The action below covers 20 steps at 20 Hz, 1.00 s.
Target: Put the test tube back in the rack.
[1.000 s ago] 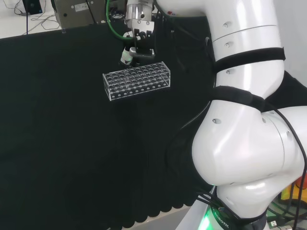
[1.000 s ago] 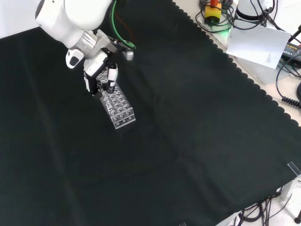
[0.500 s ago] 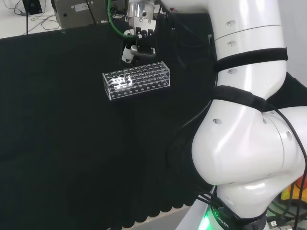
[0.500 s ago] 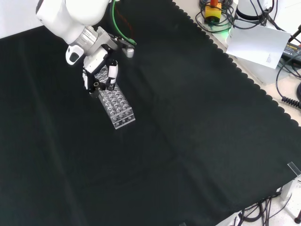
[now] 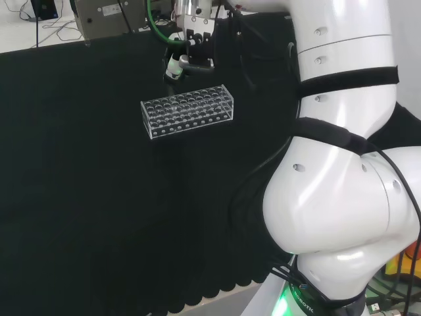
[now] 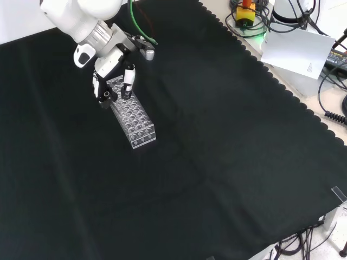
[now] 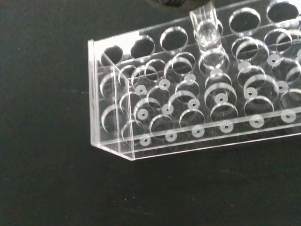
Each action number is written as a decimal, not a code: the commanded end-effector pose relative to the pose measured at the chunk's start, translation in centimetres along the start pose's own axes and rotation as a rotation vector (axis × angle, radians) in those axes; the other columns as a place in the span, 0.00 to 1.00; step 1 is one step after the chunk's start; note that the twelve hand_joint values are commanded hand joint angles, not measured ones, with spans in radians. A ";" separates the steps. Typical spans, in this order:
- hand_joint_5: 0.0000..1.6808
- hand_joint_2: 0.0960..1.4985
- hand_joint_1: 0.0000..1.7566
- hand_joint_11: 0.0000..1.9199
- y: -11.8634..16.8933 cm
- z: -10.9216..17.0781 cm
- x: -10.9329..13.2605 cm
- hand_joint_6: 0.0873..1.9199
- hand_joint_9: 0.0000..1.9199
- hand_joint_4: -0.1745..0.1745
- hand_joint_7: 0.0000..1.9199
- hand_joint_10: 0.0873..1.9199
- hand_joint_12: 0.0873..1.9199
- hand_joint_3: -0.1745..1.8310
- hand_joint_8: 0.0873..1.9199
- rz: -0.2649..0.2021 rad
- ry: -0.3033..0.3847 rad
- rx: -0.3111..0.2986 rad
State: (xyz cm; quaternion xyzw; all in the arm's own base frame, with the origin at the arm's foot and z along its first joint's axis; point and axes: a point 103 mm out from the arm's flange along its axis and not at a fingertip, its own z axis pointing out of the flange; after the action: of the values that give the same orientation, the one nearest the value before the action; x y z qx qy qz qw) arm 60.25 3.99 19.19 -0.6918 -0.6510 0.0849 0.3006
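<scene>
While the hand hovers above, the test tube stands in the rack.

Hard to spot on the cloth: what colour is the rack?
The rack is clear and colourless, with rows of round holes; the wrist view shows it best.

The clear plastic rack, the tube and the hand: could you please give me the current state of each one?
Clear plastic test tube rack: upright on the black cloth, most holes empty.
Clear glass test tube: upright in a hole along one long edge of the rack, top out of frame in the wrist view.
Black and white hand: above the rack's far end, fingers curled; whether they grip the tube is unclear.
</scene>
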 end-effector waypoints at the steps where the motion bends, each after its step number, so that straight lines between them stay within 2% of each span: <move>1: 0.38 0.62 0.69 0.28 -0.3 -0.2 -0.2 0.36 0.45 0.33 0.32 0.39 0.73 0.00 0.46 -0.009 0.009 -0.003; 6: 0.39 0.62 0.69 0.29 -1.0 0.6 0.1 0.36 0.45 0.31 0.34 0.39 0.73 0.00 0.45 -0.034 0.016 -0.023; 10: 0.40 0.62 0.69 0.30 -1.6 0.6 0.0 0.36 0.45 0.29 0.34 0.39 0.73 0.00 0.45 -0.035 0.021 -0.023; 20: 0.34 0.62 0.67 0.26 -4.1 -2.8 1.2 0.35 0.35 0.37 0.25 0.42 0.74 0.00 0.46 -0.086 -0.002 -0.102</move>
State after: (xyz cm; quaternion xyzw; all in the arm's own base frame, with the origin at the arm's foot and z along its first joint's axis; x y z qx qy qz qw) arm 58.60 4.10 21.71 -0.6825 -0.6706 0.0522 0.2860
